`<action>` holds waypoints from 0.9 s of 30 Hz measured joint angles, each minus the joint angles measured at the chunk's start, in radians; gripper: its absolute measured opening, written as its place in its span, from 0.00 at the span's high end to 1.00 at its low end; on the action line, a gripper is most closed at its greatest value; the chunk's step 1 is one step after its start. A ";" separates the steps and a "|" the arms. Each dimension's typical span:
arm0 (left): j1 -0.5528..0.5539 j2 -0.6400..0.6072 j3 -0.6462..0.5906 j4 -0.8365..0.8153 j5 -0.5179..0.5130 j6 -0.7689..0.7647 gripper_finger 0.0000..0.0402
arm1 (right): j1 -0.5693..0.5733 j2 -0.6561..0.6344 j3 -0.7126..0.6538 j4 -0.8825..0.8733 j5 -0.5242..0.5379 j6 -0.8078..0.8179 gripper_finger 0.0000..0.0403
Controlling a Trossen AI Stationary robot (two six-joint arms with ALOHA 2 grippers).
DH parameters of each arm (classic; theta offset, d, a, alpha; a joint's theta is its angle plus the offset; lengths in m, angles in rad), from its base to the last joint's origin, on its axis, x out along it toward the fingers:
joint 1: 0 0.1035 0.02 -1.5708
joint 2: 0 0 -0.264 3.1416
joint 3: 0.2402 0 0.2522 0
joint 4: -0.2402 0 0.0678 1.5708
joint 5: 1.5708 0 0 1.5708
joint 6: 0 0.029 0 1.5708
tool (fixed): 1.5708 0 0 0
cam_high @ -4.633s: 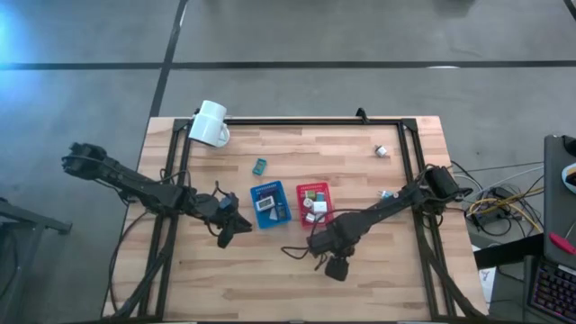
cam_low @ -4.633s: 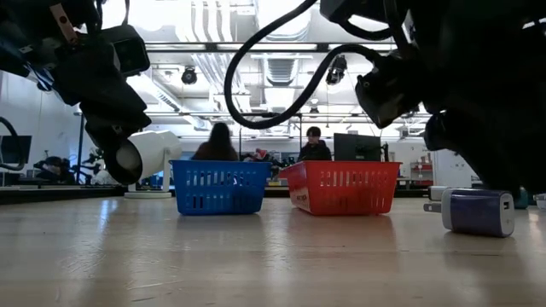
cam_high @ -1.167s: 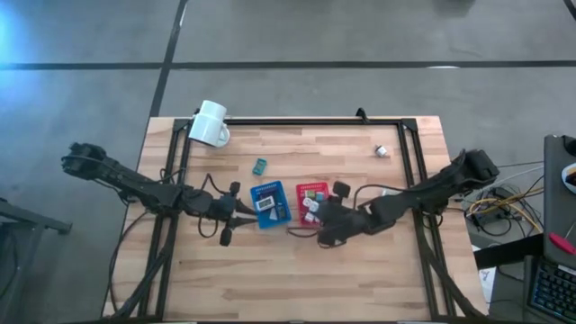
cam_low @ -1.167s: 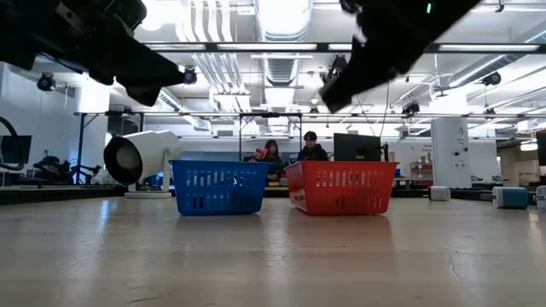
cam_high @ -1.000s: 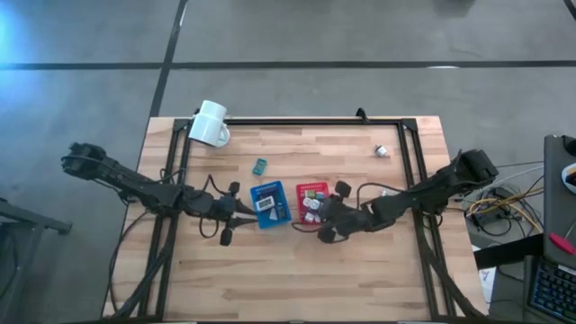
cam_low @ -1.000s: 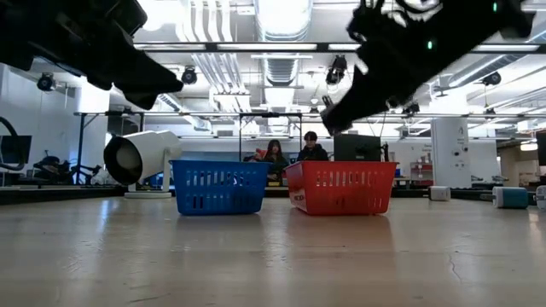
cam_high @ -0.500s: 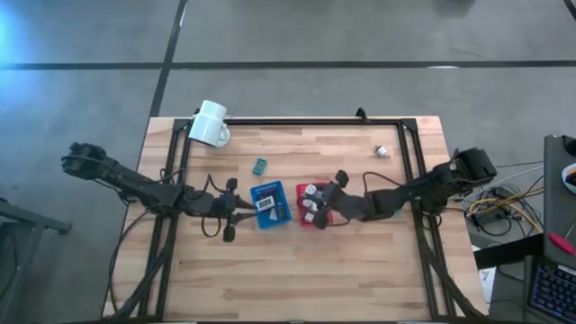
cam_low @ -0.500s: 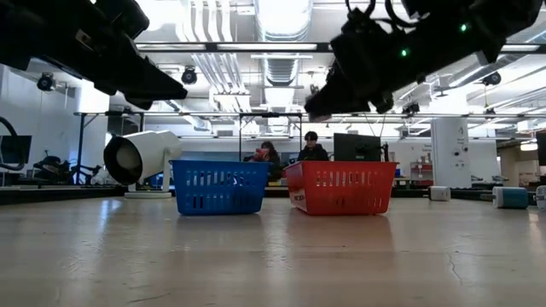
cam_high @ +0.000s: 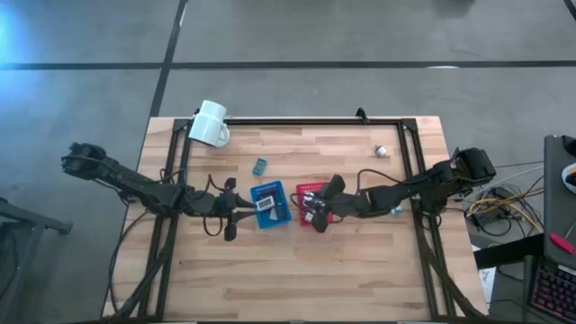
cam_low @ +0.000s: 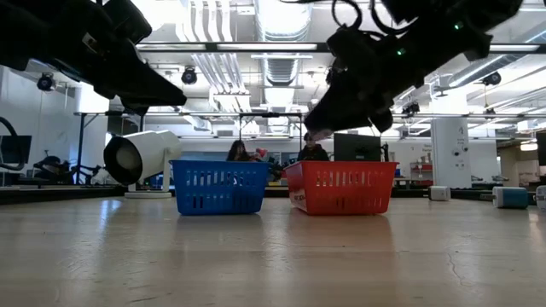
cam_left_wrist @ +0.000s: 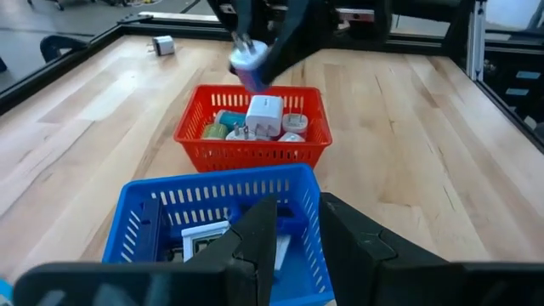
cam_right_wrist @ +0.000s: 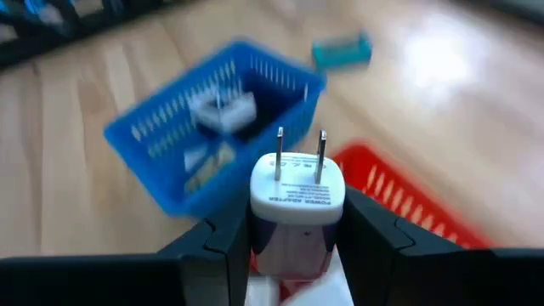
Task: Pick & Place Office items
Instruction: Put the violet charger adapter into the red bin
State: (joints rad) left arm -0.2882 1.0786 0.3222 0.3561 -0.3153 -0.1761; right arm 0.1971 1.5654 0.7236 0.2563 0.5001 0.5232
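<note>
Right end effector (cam_right_wrist: 293, 246) over the red basket (cam_high: 307, 191), clamped on a white plug adapter (cam_right_wrist: 297, 197), prongs up in both wrist views. Left end effector (cam_left_wrist: 293, 223) beside the blue basket (cam_high: 267, 190), fingers slightly parted. Half a second ago, right arm farther from the red basket.

Plug (cam_right_wrist: 296, 208): glossy plastic, metal prongs; table (cam_high: 360, 270): seemingly matt wood.

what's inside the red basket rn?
In the red basket: a white plug adapter and several small white and green pieces around it. Anything beneath them is hidden. The right gripper holds a purple-and-white charger above it, not inside.
</note>
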 joint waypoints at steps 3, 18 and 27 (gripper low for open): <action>0.004 0.000 0.000 0.001 0.000 -0.012 0.77 | -0.019 0.001 0.068 -0.203 -0.070 0.076 0.69; 0.015 0.000 0.000 0.000 0.001 -0.030 0.77 | -0.044 0.270 0.513 -0.919 -0.276 0.196 0.69; 0.015 0.000 0.000 -0.014 0.005 -0.045 0.77 | -0.044 0.392 0.664 -1.092 -0.269 0.167 0.69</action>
State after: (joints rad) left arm -0.2733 1.0786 0.3222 0.3419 -0.3101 -0.2214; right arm 0.1528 1.9578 1.3874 -0.8356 0.2314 0.6906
